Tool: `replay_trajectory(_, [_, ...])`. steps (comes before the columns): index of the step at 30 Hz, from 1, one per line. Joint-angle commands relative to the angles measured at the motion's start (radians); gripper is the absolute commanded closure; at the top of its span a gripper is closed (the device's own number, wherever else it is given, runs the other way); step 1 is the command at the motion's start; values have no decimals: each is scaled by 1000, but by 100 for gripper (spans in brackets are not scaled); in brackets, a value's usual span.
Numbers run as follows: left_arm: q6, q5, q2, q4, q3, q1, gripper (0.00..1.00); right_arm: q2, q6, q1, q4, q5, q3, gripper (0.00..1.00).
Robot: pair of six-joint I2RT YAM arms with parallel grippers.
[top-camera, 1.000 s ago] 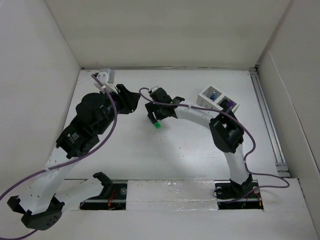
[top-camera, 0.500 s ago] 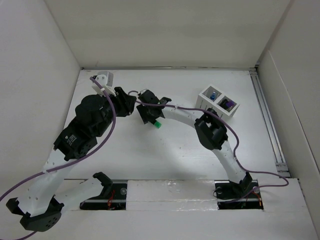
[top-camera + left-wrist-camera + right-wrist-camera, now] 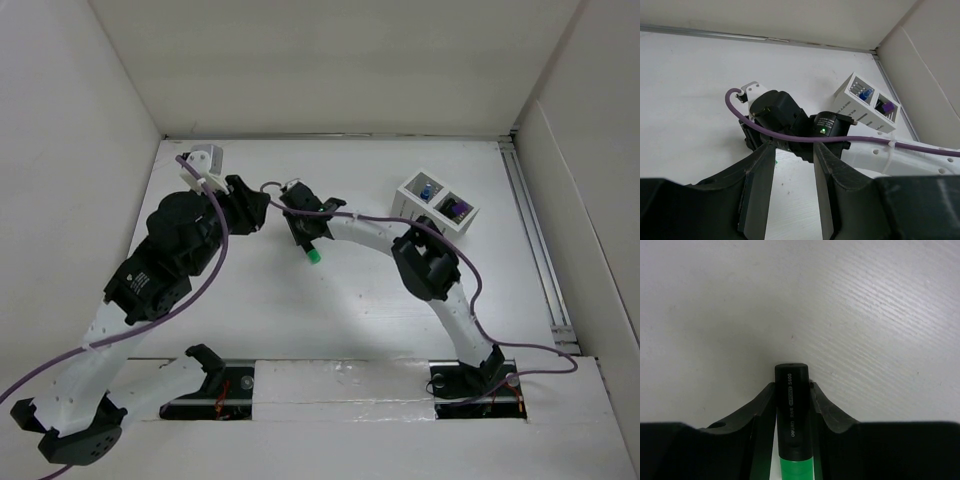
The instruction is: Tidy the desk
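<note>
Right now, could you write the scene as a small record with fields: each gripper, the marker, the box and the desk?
left gripper: open, nothing between the fingers
right gripper: shut on the marker
marker: green body, black end sticking out past the fingertips
box: white, two compartments, at the far right; blue item in one, purple item in the other
desk: white, rail along the right edge

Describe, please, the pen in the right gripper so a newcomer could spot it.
On the white desk, find the right gripper near the middle. Clamped in it is a marker, half black, half bright green, the only green object there.
</note>
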Motion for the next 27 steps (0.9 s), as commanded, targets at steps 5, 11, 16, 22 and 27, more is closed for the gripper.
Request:
replay_trajectory(5, [3,57,45,78,8,-4,67,-233,48,-14,50,0,-269,97])
replay_trajectory(11, [-18,157,105,161,-9,-4,67,-461,81,-82,113,-26,-429,99])
replay_trajectory(16, [-28,220,177,226,-11,-4,67,-673,74,-175,100,-23,-489,99])
replay_trajectory(22, [-37,307,243,292,-21,-4,67,-822,53,-341,91,-9,-579,99])
replay_trajectory(27, [-35,335,287,334,-17,-4,67,-897,30,-538,105,-29,-645,100])
